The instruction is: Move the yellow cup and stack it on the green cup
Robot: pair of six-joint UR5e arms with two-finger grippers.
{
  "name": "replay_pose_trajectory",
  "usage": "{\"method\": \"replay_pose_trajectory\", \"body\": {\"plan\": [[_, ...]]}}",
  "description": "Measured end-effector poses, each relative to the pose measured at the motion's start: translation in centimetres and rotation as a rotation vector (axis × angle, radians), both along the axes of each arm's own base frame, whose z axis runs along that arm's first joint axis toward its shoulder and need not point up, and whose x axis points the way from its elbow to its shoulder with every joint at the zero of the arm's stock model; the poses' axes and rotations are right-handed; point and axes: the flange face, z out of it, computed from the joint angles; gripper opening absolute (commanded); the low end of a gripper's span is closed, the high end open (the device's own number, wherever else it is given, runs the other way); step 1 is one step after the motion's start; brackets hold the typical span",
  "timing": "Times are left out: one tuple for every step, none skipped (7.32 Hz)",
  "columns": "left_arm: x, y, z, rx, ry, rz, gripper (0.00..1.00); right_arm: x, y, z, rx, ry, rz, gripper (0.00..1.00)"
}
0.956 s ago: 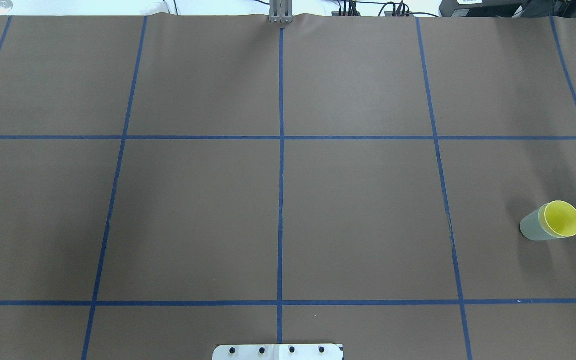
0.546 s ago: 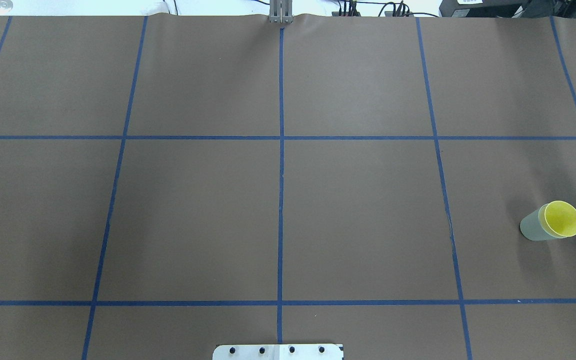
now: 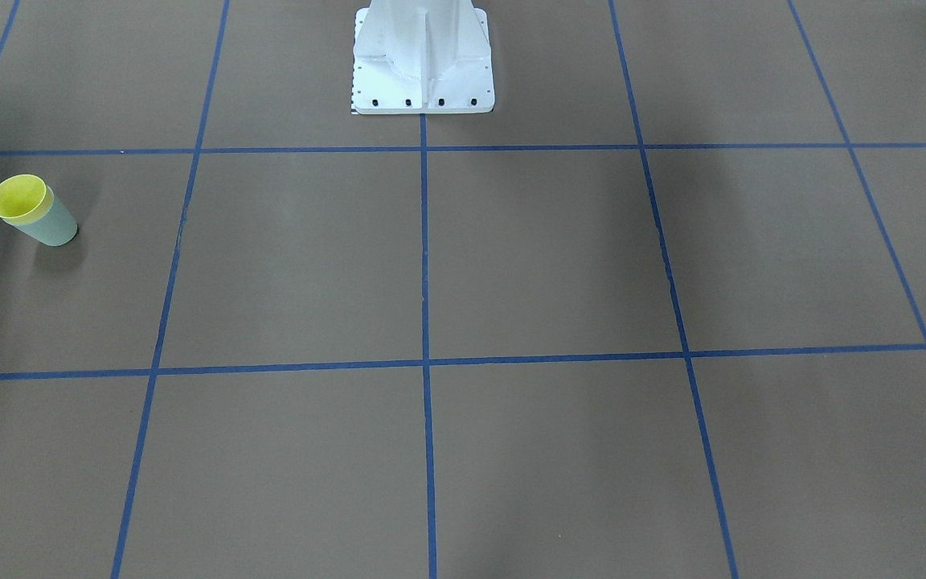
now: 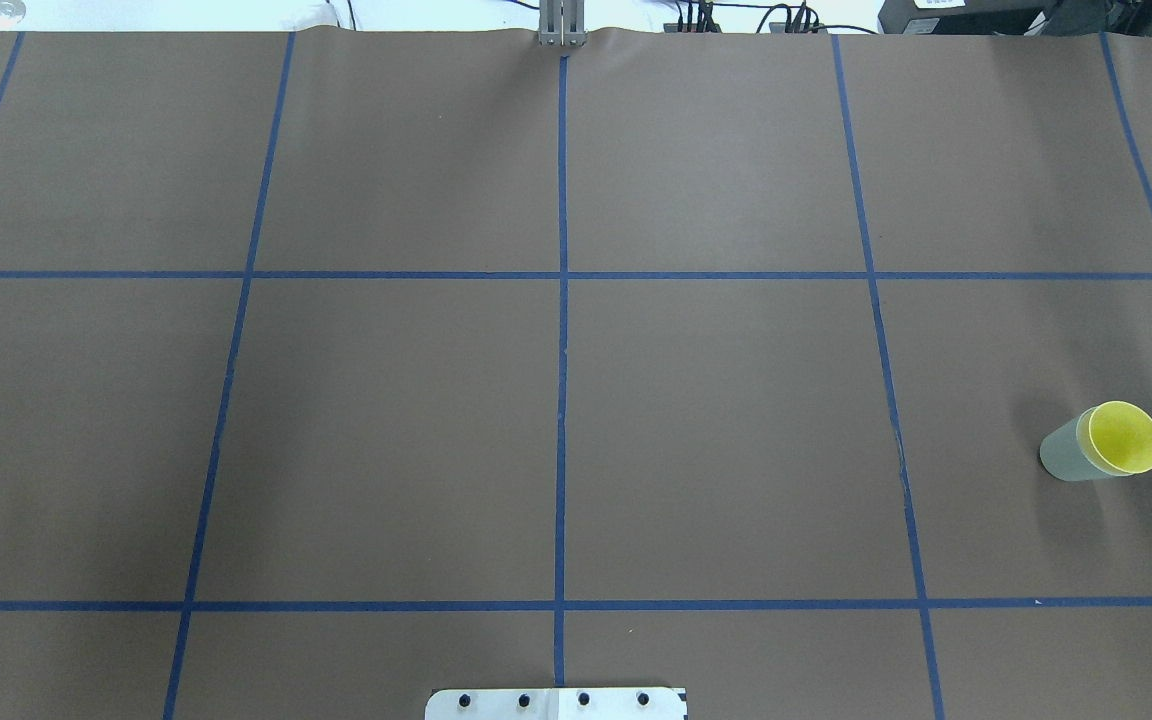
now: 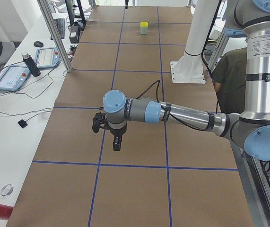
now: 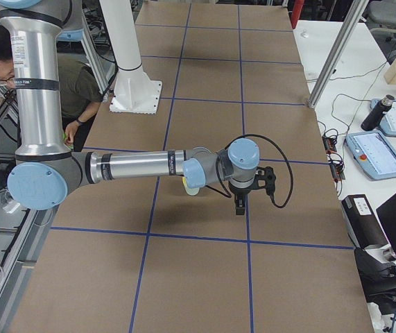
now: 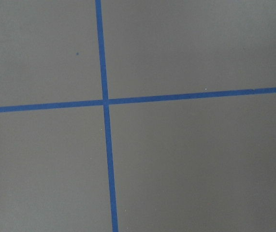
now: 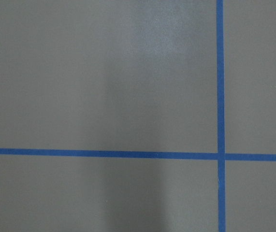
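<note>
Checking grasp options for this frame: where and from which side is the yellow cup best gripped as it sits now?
Probably its rim, from straight above, one finger inside the mouth and one outside. The yellow cup stands upright, nested in the green cup, so only a narrow yellow band near the rim shows. A side grasp would likely clamp the green wall instead.
</note>
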Motion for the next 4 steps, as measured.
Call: {"method": "replay_pose_trajectory", "body": {"plan": [[-0.22, 0.48, 0.76, -0.01, -0.031, -0.002, 1.0, -0.52, 0.56, 0.23, -0.016, 0.018, -0.01, 1.0], [-0.59, 0.61, 1.24, -0.012, -0.08, -0.006, 1.0, -0.99, 0.71, -0.01, -0.06, 0.031, -0.021, 1.0], [-0.8, 0.55, 1.52, -0.02, -0.112, -0.007, 1.0, -1.48, 0.62, -0.51, -0.097, 0.051, -0.037, 1.0], [-0.72, 0.48, 1.63, -0.045, -0.106, -0.005, 1.0, -1.31, 0.44, -0.56, -0.093, 0.074, -0.061, 1.0]]}}
